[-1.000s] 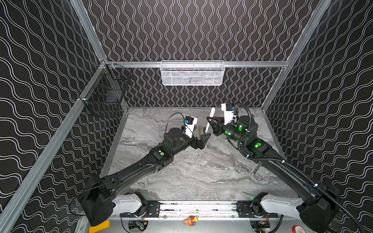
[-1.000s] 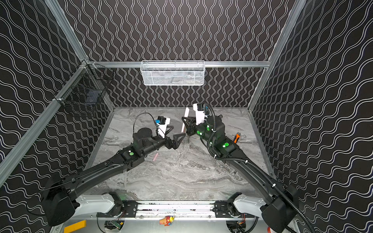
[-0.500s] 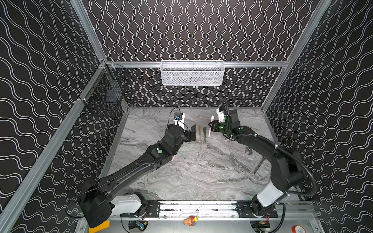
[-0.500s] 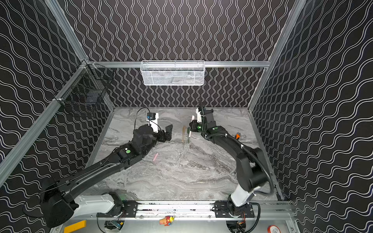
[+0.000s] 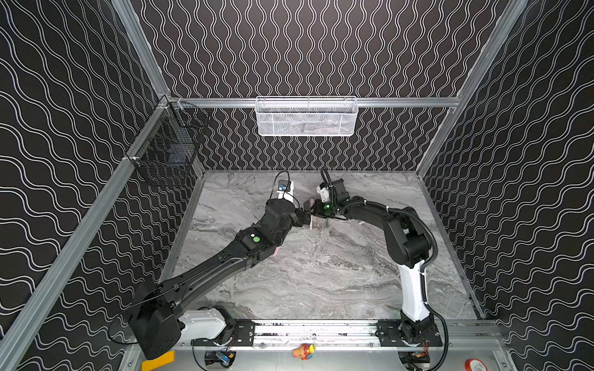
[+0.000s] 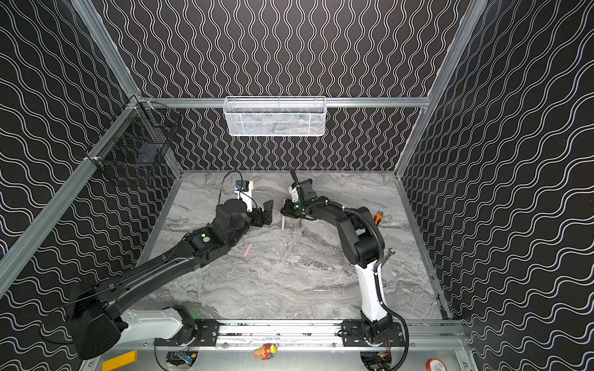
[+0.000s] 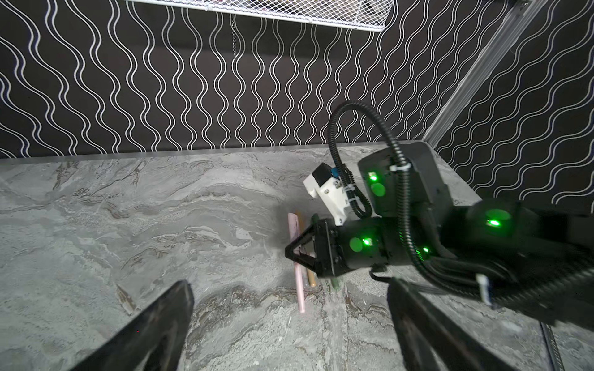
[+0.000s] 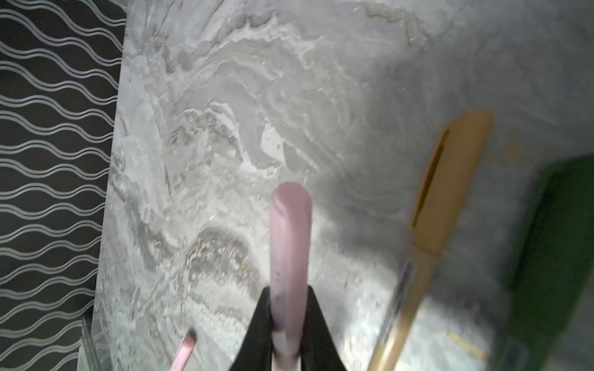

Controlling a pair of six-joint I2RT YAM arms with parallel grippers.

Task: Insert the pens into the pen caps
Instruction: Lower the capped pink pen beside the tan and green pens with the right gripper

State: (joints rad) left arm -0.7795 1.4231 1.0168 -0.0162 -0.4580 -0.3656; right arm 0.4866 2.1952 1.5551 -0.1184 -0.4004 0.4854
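placement looks to be the step in hand: the right gripper [image 8: 287, 300] is clamped on a pale pink pen [image 8: 291, 241], low at the marble table [image 7: 128, 225]. the pen runs parallel to a gold pen [image 8: 450, 192] and a dark green pen [image 8: 562, 241] just beside it. the gold one shows a clip slot, so it reads as capped. the pink one's rounded end suggests the same, though blur leaves that unsure. the left gripper [image 7: 289, 284] hangs with its fingers wide apart and nothing between them, facing the row.

the next move, as i judge it — the right jaws let go without rolling the pen into its neighbours, then the arms turn to what is left.

a top view shows what the wrist views miss: a short pink piece [image 6: 247, 250], probably a cap, lying apart near the left forearm, and a spanner [image 6: 387, 253] off to the right. both wrist views show the grip — from above the fingers are partly hidden.
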